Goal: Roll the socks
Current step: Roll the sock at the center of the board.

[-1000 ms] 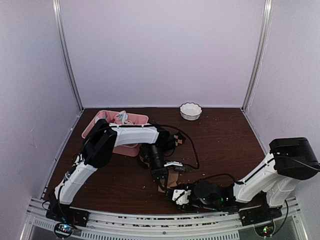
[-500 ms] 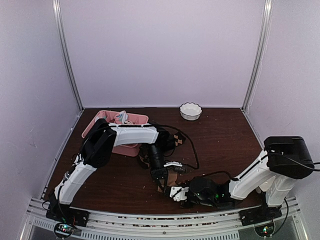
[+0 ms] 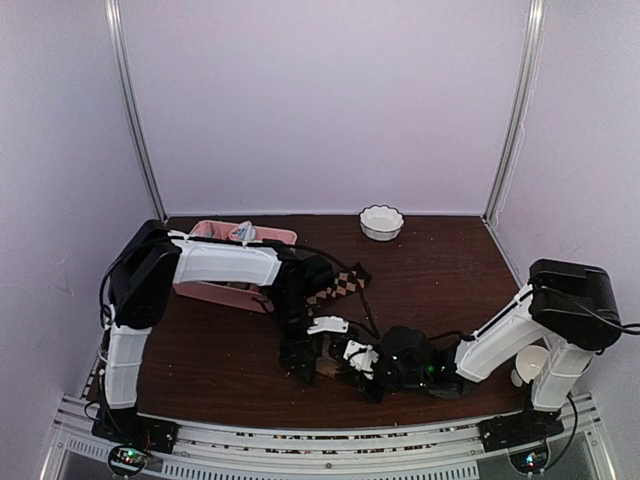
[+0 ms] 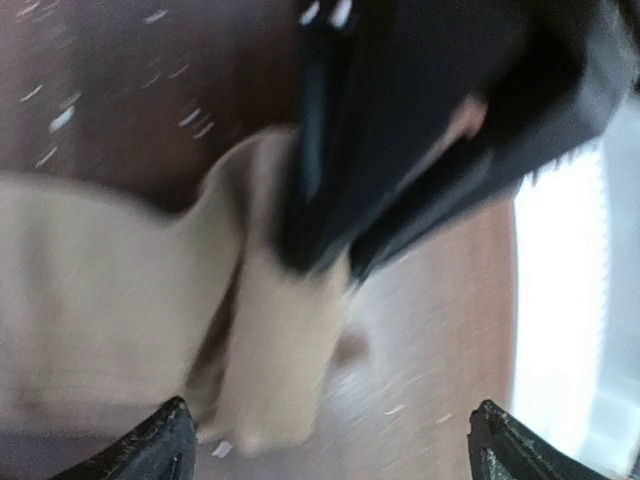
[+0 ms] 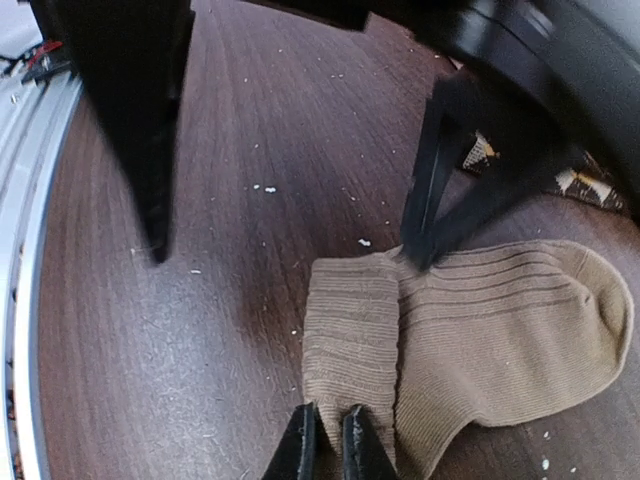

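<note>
The tan sock point(image 5: 500, 330) is plain beige, with fine ribbed lines running along it. The argyle sock point(image 3: 338, 285) is dark brown with tan diamonds. The surface point(image 5: 250, 200) is dark reddish-brown wood grain flecked with pale specks. The tray point(image 3: 272, 237) is pink and the bowl point(image 3: 381, 222) is white. The left arm point(image 3: 225, 262) and right arm point(image 3: 500, 340) are white with black joints. The right pincer point(image 5: 327, 425) is black. The walls point(image 3: 320, 100) are pale lilac.

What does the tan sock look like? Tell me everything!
The tan sock is soft ribbed knit, lying flat on the dark wooden table. Its toe end is rounded; its cuff end is folded over once. The right gripper pinches that fold, and one finger of the open left gripper touches its top edge.
</note>
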